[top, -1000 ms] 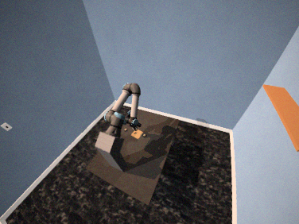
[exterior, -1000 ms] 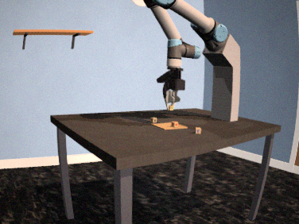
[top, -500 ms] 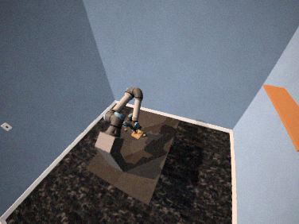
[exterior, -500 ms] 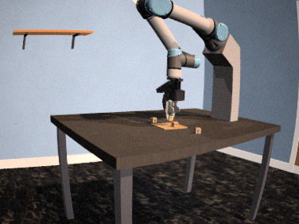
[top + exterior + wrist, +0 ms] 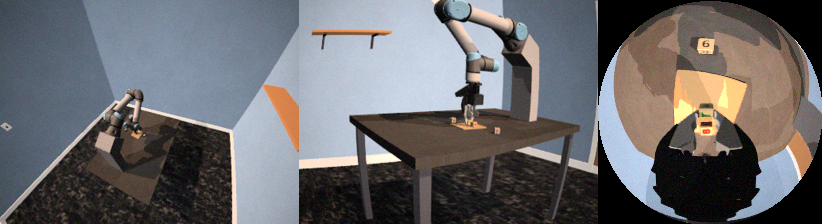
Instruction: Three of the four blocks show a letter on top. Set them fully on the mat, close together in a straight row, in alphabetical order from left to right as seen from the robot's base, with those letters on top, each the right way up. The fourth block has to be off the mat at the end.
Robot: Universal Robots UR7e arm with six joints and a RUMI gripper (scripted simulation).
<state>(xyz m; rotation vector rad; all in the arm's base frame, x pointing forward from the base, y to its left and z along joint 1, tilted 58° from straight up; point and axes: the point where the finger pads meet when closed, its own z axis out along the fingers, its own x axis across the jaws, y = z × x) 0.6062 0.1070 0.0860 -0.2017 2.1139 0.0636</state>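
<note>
My gripper (image 5: 469, 121) (image 5: 706, 110) is shut on a block with a green mark (image 5: 705, 113), low over the tan mat (image 5: 479, 127) (image 5: 703, 82) (image 5: 135, 136); whether it touches the mat is hard to tell. A block with a red mark (image 5: 474, 124) (image 5: 706, 128) stands on the mat right beside the held block. A block showing a dark 6 (image 5: 705, 45) (image 5: 453, 120) lies off the mat. A block with a blue mark (image 5: 497, 130) lies off the mat on the table; I cannot find it in the wrist view. The green and red letters are too small to read.
The dark brown table (image 5: 430, 139) (image 5: 139, 187) carries everything. The robot's pedestal (image 5: 525, 87) (image 5: 106, 142) stands at one side of it. The arm's shadow falls across the table and part of the mat. An orange shelf (image 5: 284, 115) (image 5: 352, 32) hangs on the wall, far from the blocks.
</note>
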